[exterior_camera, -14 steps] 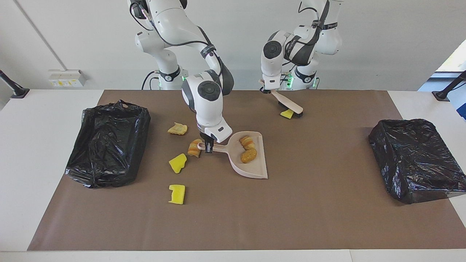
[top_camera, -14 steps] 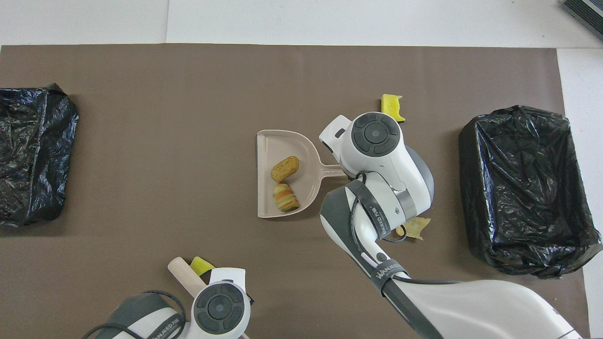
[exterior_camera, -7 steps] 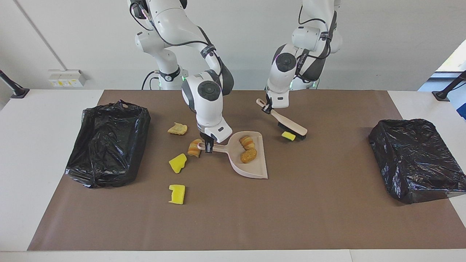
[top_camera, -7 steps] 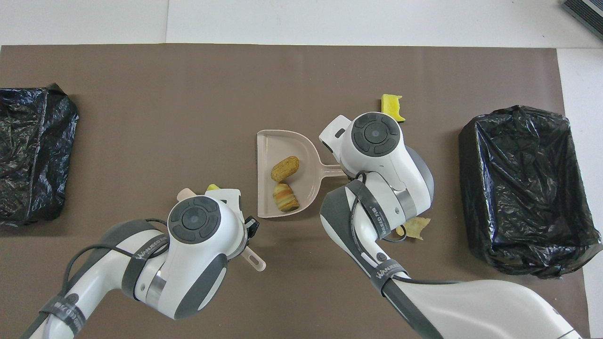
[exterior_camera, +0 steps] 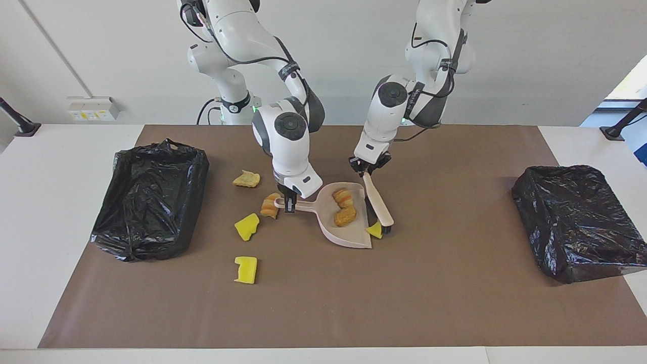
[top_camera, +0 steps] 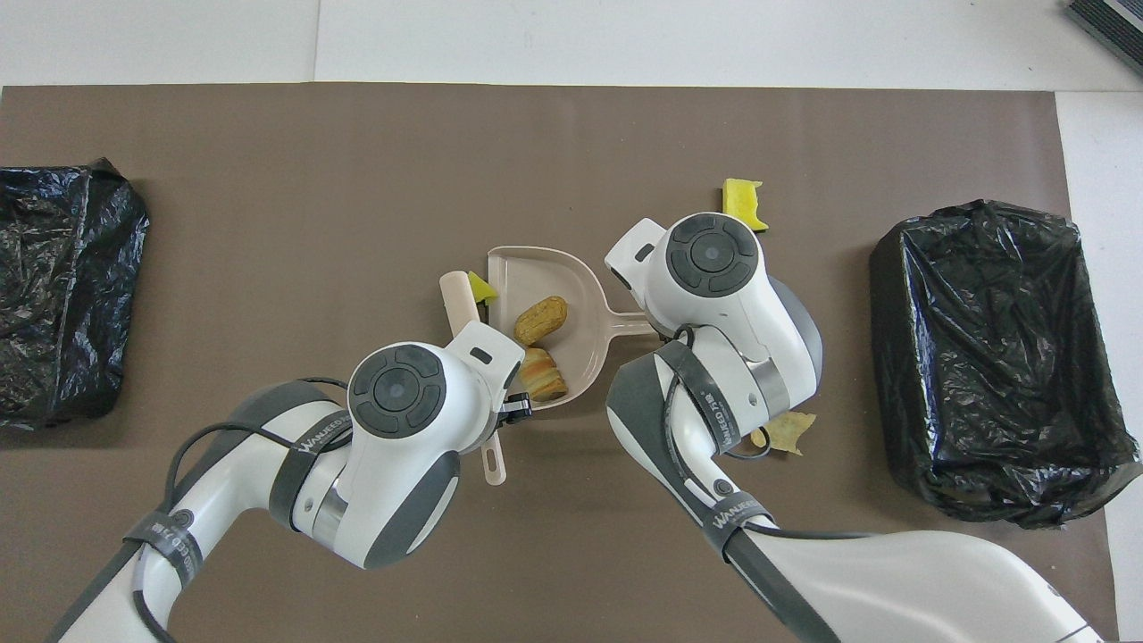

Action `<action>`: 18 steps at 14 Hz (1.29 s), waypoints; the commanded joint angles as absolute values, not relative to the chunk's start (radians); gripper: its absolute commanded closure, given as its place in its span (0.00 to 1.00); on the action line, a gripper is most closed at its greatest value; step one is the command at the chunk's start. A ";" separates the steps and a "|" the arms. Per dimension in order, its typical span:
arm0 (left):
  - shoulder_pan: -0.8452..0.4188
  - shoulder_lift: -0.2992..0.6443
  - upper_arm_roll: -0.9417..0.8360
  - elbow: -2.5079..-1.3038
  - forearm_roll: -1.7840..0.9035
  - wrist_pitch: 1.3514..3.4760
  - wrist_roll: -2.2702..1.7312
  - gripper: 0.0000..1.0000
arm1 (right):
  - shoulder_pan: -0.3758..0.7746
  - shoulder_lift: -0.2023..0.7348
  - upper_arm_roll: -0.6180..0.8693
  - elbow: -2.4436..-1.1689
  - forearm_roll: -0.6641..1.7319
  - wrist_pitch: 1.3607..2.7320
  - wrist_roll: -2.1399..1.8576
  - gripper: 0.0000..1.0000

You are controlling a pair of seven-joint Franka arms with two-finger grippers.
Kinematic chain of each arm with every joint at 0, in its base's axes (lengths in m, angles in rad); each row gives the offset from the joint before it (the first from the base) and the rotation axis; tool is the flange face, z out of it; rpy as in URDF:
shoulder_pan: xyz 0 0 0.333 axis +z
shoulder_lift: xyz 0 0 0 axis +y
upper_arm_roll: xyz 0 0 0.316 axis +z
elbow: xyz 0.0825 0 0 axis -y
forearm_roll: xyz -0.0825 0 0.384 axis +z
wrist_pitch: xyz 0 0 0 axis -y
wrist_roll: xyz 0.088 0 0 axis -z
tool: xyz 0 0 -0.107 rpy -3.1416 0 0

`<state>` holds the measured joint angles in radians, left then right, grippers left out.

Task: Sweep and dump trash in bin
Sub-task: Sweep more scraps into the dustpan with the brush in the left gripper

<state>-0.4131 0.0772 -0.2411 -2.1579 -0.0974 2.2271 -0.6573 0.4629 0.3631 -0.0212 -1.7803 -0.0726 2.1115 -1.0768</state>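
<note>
Two bread pieces (exterior_camera: 344, 206) already in dustpan (exterior_camera: 354, 235); left pincer (exterior_camera: 368, 173) clamping brush (exterior_camera: 379, 207), nudging yellow chunk (exterior_camera: 374, 230) at the lip; right pincer (exterior_camera: 289, 203) gripping dustpan handle; four scraps (exterior_camera: 246, 226) loose on worktop (exterior_camera: 455, 293); bin (exterior_camera: 151, 197) awaiting dump.

Dustpan (exterior_camera: 349, 222) is set mid-mat (exterior_camera: 455, 303); two bread pieces (exterior_camera: 344, 207) are held in it. A sponge scrap (exterior_camera: 375, 230) is wedged at its open edge, touched by the brush (exterior_camera: 379, 205). Beside the dustpan handle, toward the right arm's end, one bread piece (exterior_camera: 270, 205) is found; three more scraps (exterior_camera: 246, 226) are scattered near it. One bin (exterior_camera: 149, 199) is placed at each end of the mat.
</note>
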 commanded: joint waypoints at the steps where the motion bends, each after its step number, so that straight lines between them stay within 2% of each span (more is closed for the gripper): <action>1: -0.462 0.072 -0.242 -2.108 -0.089 2.220 -0.558 1.00 | 0.448 0.362 -0.012 -1.793 -0.074 2.134 -1.103 1.00; 4: -0.453 0.003 -0.244 -2.034 -0.089 2.062 -0.548 1.00 | 0.448 0.362 -0.012 -1.793 -0.074 2.134 -1.103 1.00; 6: -0.442 -0.050 -0.233 -2.028 -0.092 1.985 -0.502 1.00 | 0.448 0.362 -0.012 -1.793 -0.074 2.134 -1.103 1.00; 12: -0.336 -0.086 -0.230 -2.054 -0.092 1.811 -0.333 1.00 | 0.446 0.362 -0.012 -1.793 -0.074 2.134 -1.101 1.00; 16: -0.345 -0.208 -0.238 -2.233 -0.092 1.853 -0.342 1.00 | 0.425 0.365 -0.012 -1.778 -0.054 2.122 -1.095 1.00; 18: -0.432 -0.235 -0.239 -2.301 -0.092 1.870 -0.376 1.00 | 0.397 0.351 -0.012 -1.766 -0.007 2.097 -1.095 1.00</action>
